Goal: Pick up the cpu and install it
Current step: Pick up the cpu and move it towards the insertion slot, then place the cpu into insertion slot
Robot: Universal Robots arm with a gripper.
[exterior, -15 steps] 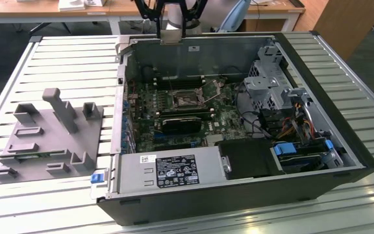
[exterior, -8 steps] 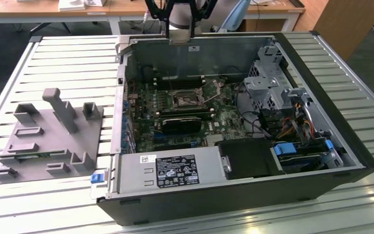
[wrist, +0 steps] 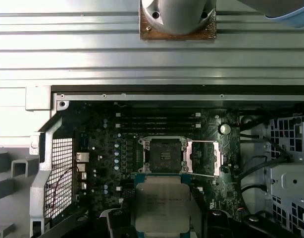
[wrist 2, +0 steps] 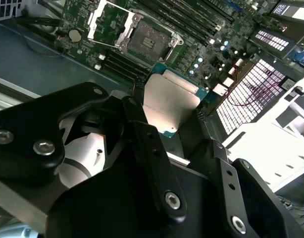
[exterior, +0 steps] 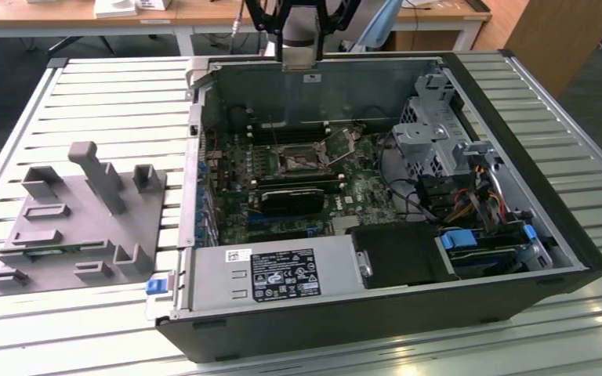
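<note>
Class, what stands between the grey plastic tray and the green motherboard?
The computer case's upright grey metal wall stands between them, shown in the exterior view.

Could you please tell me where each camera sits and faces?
Exterior view: off the arm, looking down into the open computer case; the arm hangs over its far wall.
Second wrist view: on the wrist, looking past the gripper, jaws shut on the cpu, toward the socket.
First wrist view: on the wrist, looking straight down on the motherboard.
Both wrist views share the cpu and socket.
</note>
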